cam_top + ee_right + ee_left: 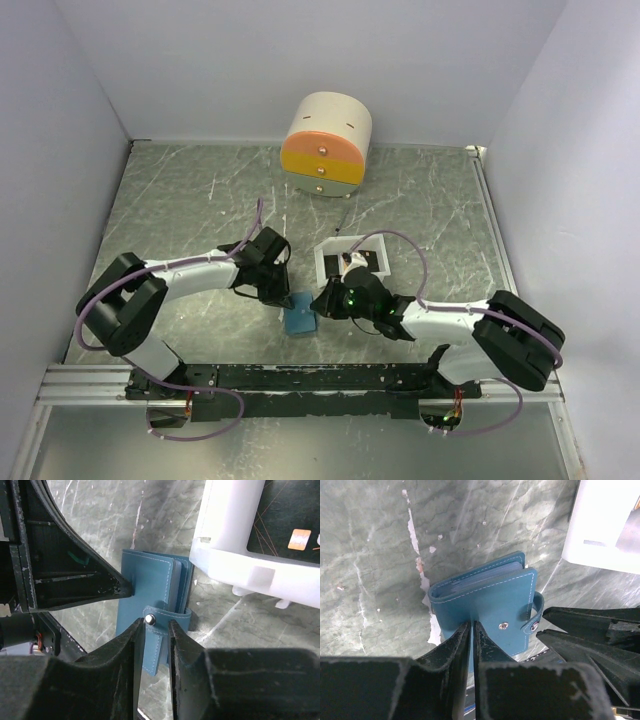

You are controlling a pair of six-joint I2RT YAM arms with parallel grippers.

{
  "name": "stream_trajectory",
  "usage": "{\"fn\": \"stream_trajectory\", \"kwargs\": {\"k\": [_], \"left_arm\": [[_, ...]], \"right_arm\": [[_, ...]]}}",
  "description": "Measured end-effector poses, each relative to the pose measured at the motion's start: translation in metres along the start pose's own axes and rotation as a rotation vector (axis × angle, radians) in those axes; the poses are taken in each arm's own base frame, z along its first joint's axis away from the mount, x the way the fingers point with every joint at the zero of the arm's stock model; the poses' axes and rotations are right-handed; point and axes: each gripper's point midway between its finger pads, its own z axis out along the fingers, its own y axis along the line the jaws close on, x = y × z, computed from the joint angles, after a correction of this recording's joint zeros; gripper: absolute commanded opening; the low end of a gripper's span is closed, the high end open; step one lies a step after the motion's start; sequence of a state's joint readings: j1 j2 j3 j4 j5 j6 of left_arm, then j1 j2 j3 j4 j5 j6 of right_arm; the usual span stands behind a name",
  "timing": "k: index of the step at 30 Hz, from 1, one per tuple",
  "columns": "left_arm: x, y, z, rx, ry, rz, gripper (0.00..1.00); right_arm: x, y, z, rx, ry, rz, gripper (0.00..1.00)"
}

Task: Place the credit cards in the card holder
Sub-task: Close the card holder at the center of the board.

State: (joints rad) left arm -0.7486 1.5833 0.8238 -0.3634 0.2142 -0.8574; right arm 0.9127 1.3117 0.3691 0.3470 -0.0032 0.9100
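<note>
- The light-blue stitched folding card holder (300,319) is closed, with its page edges showing as a thin stack along one side. Whether it rests on the worktop or is lifted off it, I cannot tell.
- The left end effector (471,630) comes in from the holder's left. Its fingers are drawn narrow and press on the face of the cover.
- The right end effector (155,630) comes in from the holder's right. It is narrowed onto the blue snap tab (152,652), one finger on each side just below the metal stud.
- The shallow white plastic tray (235,555) sits just beside the holder, on its far right. Only a thin strip of bare surface separates the tray wall from the holder.
- A dark credit card (280,510) with a gold chip lies flat inside that tray.
- The grey-green marbled worktop (180,200) lies bare to the left of the holder and beyond it.
- A round cream drawer box (325,145) with orange and yellow fronts stands well beyond the holder, at the back wall.
</note>
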Motion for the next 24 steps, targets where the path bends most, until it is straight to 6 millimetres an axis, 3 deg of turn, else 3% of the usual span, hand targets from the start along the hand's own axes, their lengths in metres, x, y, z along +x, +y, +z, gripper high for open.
{"fn": "stream_trajectory", "kwargs": {"k": [24], "left_arm": [[-0.001, -0.003, 0.003, 0.017, 0.009, 0.003, 0.17]], "right_arm": [[0.008, 0.001, 0.012, -0.027, 0.037, 0.012, 0.22]]}}
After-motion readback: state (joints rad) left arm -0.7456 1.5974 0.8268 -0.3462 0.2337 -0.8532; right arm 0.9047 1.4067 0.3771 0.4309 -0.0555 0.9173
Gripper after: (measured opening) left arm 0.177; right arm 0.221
